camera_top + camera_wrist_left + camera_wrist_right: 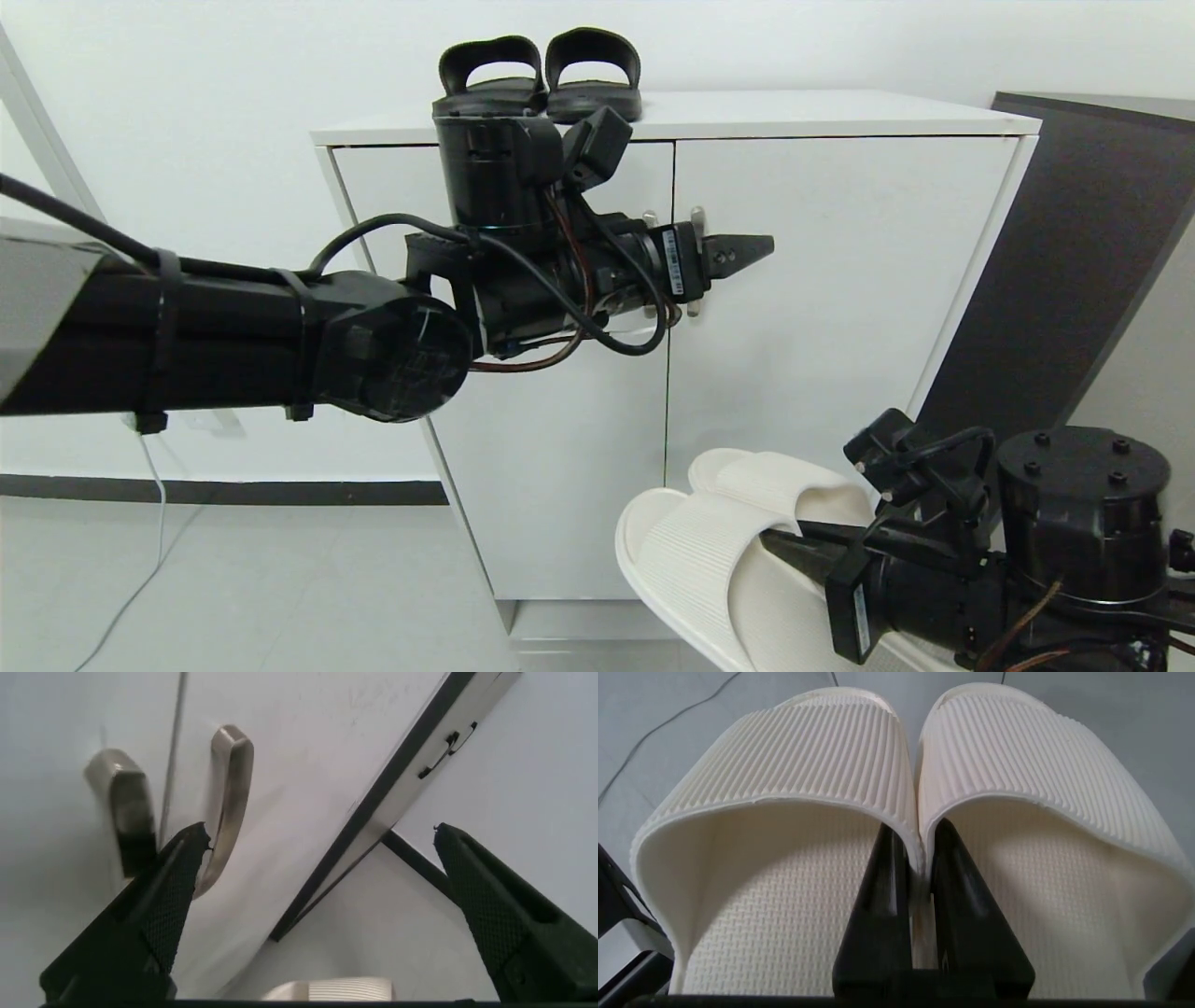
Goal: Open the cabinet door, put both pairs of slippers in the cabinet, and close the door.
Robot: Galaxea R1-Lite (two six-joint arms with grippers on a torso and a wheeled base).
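Black left claw (320, 840) is spread wide right at the metal door handles (229, 793) of the white cabinet (822, 280), both doors shut. Right claw (920, 840) is pinching the cream slippers (738, 541) together by their inner edges, low beside the cabinet (black slippers (540, 75) sit on top).

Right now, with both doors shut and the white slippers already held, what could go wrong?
1. The right gripper pinches the white slippers only by their two inner edges; a swing may let one slip out.
2. The slippers hang low before the right door; opening it may strike them.
3. The open left gripper is beside two close handles; it may catch the wrong one.
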